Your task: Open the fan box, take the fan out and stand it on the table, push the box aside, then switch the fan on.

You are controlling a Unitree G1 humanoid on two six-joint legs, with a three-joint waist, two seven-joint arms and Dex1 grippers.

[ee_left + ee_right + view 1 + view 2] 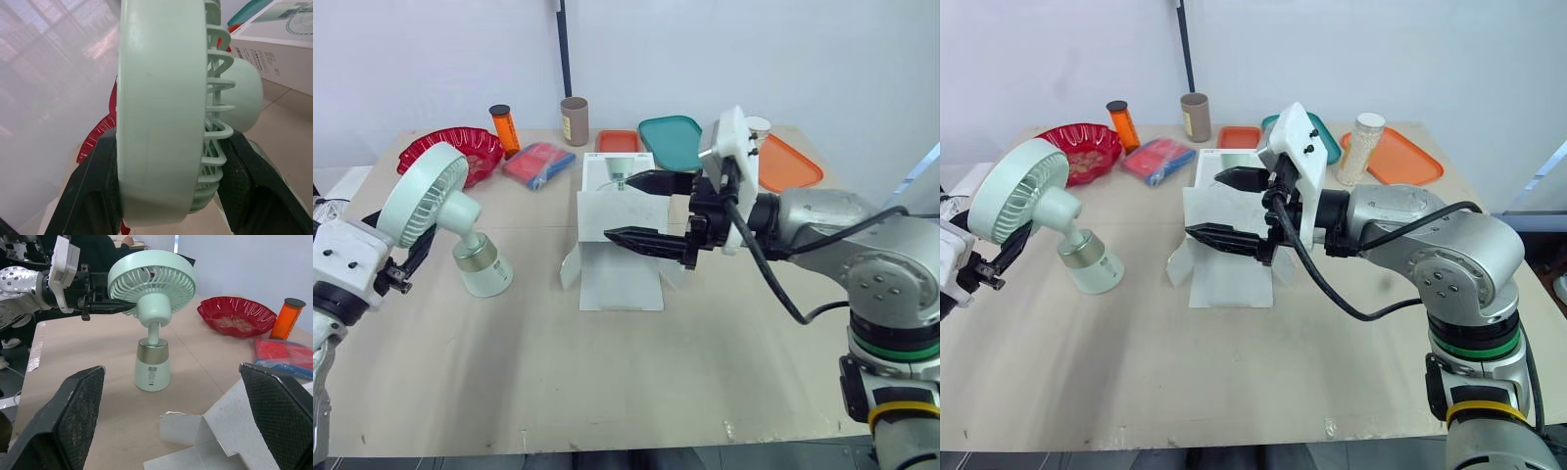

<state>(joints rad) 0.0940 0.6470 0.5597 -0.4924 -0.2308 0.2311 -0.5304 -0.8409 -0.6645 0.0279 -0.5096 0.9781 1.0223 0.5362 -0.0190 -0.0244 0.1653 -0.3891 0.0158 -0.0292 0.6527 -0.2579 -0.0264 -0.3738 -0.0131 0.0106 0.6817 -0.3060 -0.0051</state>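
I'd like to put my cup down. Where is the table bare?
The whole near strip of the table, in front of the fan and the box, is bare. The back edge is crowded: red bowl, orange bottle, teal tray.

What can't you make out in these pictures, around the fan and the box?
- Fan switch: base print too small, right wrist view.
- Box inside: flaps and right end effector cover it, eye views.
- Left end effector tips: behind the fan head, eye views.
- Bowl contents: too small to name.
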